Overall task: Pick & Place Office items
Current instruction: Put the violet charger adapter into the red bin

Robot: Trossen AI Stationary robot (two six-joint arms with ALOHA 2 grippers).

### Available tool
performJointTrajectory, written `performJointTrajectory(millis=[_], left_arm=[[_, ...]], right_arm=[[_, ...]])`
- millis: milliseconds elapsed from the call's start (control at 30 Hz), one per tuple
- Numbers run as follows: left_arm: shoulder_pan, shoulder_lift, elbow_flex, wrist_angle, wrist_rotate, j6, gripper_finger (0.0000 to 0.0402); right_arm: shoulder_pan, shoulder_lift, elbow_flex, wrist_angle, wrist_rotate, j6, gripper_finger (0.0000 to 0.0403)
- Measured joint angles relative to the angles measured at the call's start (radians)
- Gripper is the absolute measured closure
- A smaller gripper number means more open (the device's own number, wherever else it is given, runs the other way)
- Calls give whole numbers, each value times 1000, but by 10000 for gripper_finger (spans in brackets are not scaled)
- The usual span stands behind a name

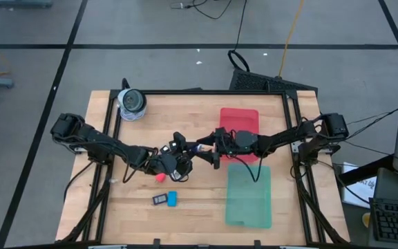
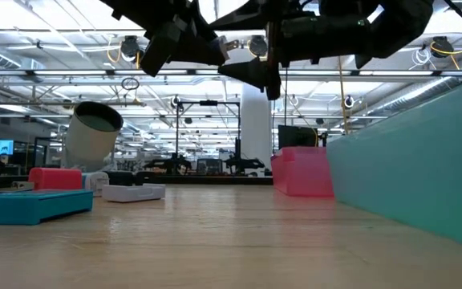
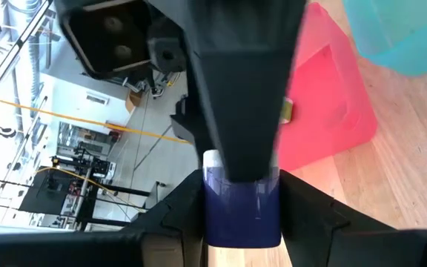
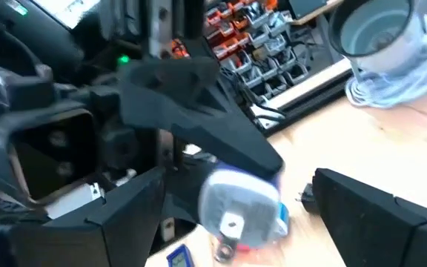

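Note:
My left gripper (image 1: 188, 153) is over the middle of the table, shut on a small blue-violet office item (image 3: 242, 211) with a white end, held in the air. My right gripper (image 1: 213, 149) faces it from the table's right, open. Its fingers (image 4: 376, 208) stand on either side of the item (image 4: 239, 208), with gaps showing. On the table lie a red piece (image 1: 159, 177), a blue bar (image 1: 172, 199) with a dark block (image 1: 159, 199) beside it, and a white tag (image 2: 133, 191). My left gripper pinches the blue-violet item by its two opposite sides (image 3: 212, 219) between its two fingers. The fingers come nearly level from the table's left. The item is lifted clear of the table, its white end (image 3: 212, 159) pointing away from the fingers toward my right gripper.
A red tray (image 1: 239, 117) lies right of centre toward the far edge, and a green tray (image 1: 249, 200) lies nearer. A grey cup (image 1: 131, 104) stands at the far left corner. Bare wood shows at the near left.

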Motion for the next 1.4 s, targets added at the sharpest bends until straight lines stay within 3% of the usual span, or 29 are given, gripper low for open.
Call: performJointTrajectory(millis=[133,267,600,800,900,1167,1400], left_arm=[[0,0,0,0,-7,-6,252],[0,0,0,1,-7,-16,270],[0,0,0,0,-7,-33,240],[1,0,0,-8,-10,-64,270],[0,0,0,-10,-10,-118,267],[-39,0,0,6,-28,-331,158],[-118,-7,0,-8,-242,-324,102]], right_arm=[[-1,0,0,-9,13,23,81],[0,0,0,-29,11,26,100],[0,0,0,-29,10,44,200],[0,0,0,-30,5,44,270],[0,0,0,-30,-21,39,273],[0,-19,-16,-32,-71,-24,273],[0,-95,-83,-29,-69,-55,273]])
